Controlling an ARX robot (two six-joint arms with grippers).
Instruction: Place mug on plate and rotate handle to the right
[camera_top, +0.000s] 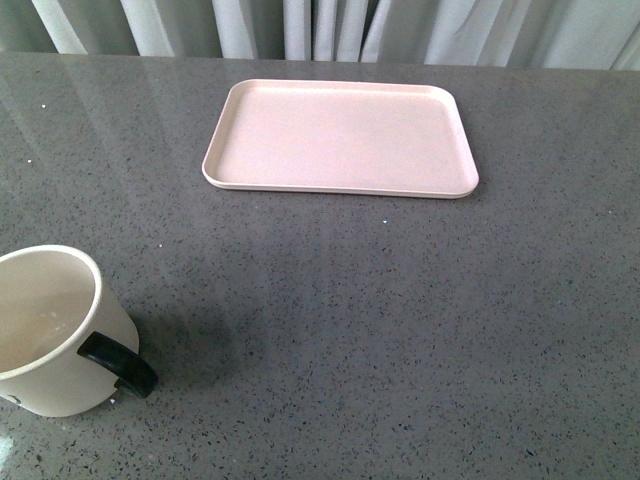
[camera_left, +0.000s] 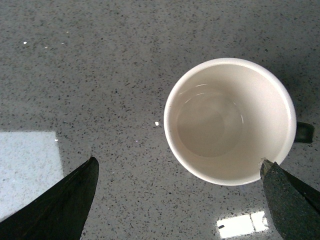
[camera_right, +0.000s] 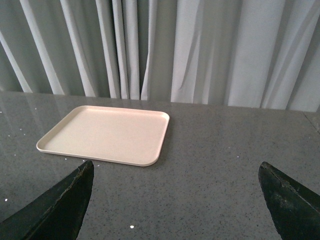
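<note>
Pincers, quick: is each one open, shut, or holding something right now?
Left pincer: open, empty, above the mug.
Right pincer: open, empty.

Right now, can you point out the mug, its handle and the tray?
mug (camera_left: 210, 122), left wrist view, inner bottom.
handle (camera_top: 122, 364), front view, middle of the black loop.
tray (camera_top: 340, 135), front view, bare middle.

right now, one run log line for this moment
mug: on table, off plate | handle: mug's right-near side | left pincer: open over mug | right pincer: open, empty
</note>
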